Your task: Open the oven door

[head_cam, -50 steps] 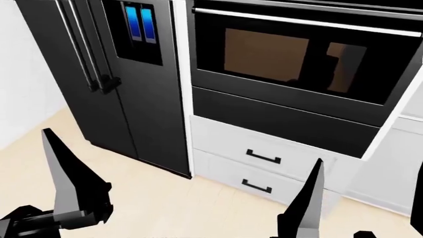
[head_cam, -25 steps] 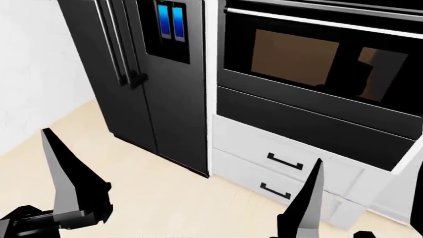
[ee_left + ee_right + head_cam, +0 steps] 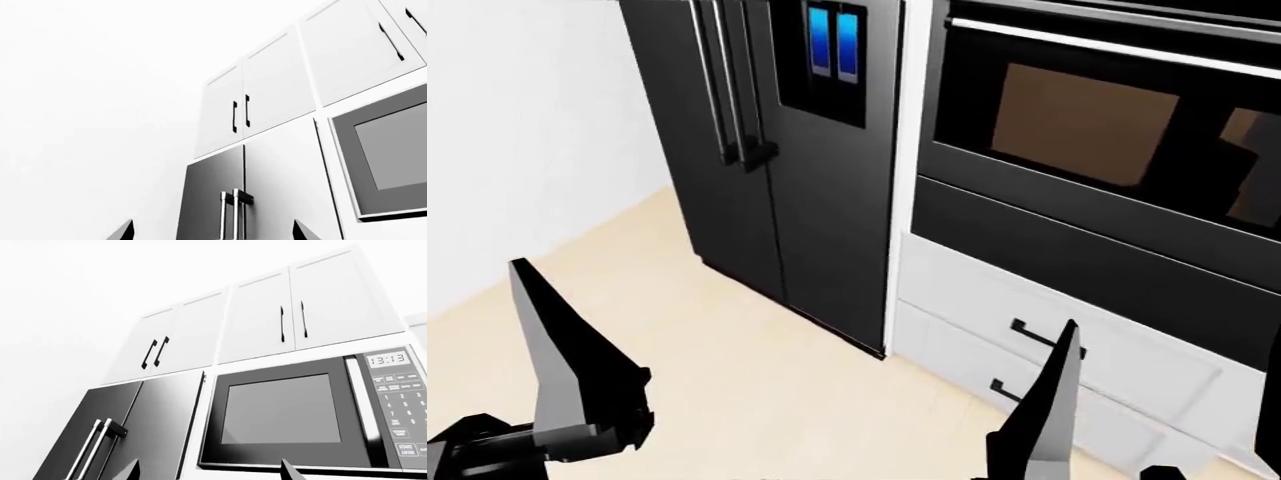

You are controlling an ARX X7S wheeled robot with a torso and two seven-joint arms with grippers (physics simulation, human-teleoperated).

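- The left hand [image 3: 561, 400] sits low at the near left of the head view, over the pale floor [image 3: 694, 340]. Only one dark finger shows there, but the left wrist view catches two fingertips set well apart with nothing between them, so it is spread and empty.
- The right hand [image 3: 1041, 420] sits low at the near right. The right wrist view likewise shows two tips apart around empty space: open, holding nothing.
- Past the hands stand white drawers [image 3: 1054, 340] with short black pulls, and beside them the tall black fridge [image 3: 801, 170] with its blue screen.
- The oven door [image 3: 1094, 130] is above the drawers and a plain black panel [image 3: 1068, 250], at the upper right of the head view, partly cut off by the frame. Its silver bar handle [image 3: 1108, 45] runs along its top edge. The door looks shut, and both hands are well apart from it.
- Risk, as I judge it: the handle is high and far from the low hands, so a reach could land on the plain panel or a drawer pull instead.
- A second risk: the fridge handles [image 3: 727, 90] are also long bars and could be mistaken for the target.
- Only the wrist views show the upper cabinets [image 3: 267, 320] and the microwave [image 3: 293, 410]; neither shows the oven door. Only the head view shows it.
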